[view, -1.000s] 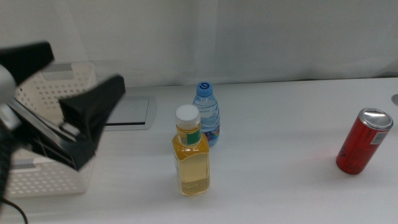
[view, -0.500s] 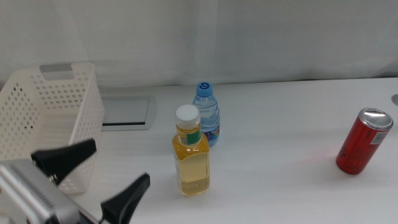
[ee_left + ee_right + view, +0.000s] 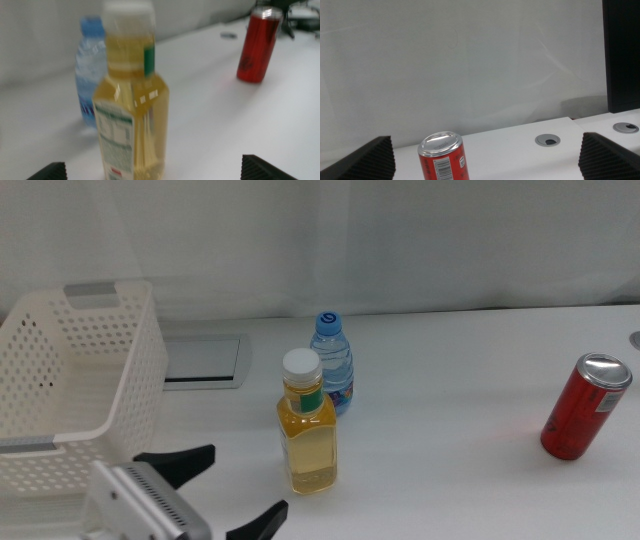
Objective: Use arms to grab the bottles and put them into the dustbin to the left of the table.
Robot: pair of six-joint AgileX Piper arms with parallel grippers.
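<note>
A square clear bottle of yellow liquid [image 3: 308,438] with a white cap stands mid-table. A small blue-capped water bottle [image 3: 332,365] stands just behind it. A red can [image 3: 585,407] stands far right. The white perforated dustbin [image 3: 110,292] is at the left. My left gripper [image 3: 240,482] is open and empty, low at the front, just left of the yellow bottle. The left wrist view shows the yellow bottle [image 3: 132,115] close between the fingertips [image 3: 50,171], with the water bottle [image 3: 90,70] and can [image 3: 256,45] beyond. My right gripper [image 3: 487,162] is open, out of the middle view, facing the can [image 3: 444,157].
A flat grey inset panel [image 3: 205,360] lies in the table beside the dustbin. Two round cable holes [image 3: 548,140] sit in the table behind the can. A dark upright panel [image 3: 621,55] stands at the far side in the right wrist view.
My left gripper has come away from above the dustbin, dropped low and moved right toward the yellow bottle, jaws open. The bottles and can have not moved.
</note>
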